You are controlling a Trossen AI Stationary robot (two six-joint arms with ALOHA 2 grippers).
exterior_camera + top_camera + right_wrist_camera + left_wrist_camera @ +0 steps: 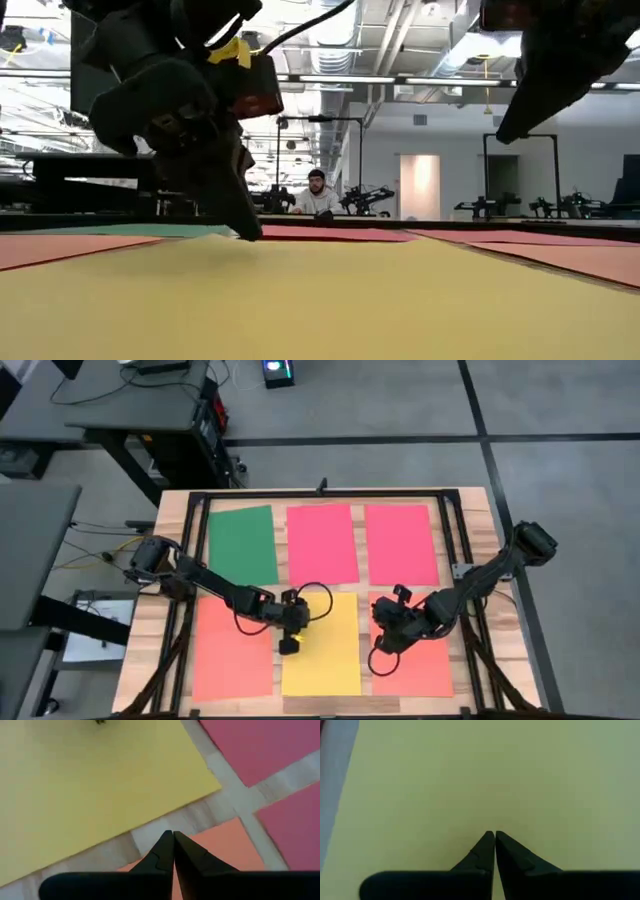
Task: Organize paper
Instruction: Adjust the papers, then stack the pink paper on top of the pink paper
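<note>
Grey floor and dark benches are surrounding a pale wooden slatted table point(470, 505) with a black frame, and six thin flat rectangular sheets of coloured paper are lying on it in two rows. Along the far row a green paper sheet point(243, 545) is sitting at the left, a pink-red paper sheet point(321, 544) in the middle and a second pink-red sheet point(401, 543) at the right, each apart from its neighbour. Along the near row an orange paper sheet point(232, 650) is lying at the left, a yellow paper sheet point(328, 650) in the middle and a second orange sheet point(425, 660) at the right. Both dark arms are reaching inward. The left gripper point(289, 645) is pointing down at the yellow sheet's left edge with its two fingers pressed together, holding nothing; whether the tips are touching the paper cannot be told. The right gripper point(379, 661) is hanging over the left edge of the right-hand orange sheet, its fingers likewise closed together on nothing. Beyond the table, a seated person point(317, 196) is showing in the room's background.
</note>
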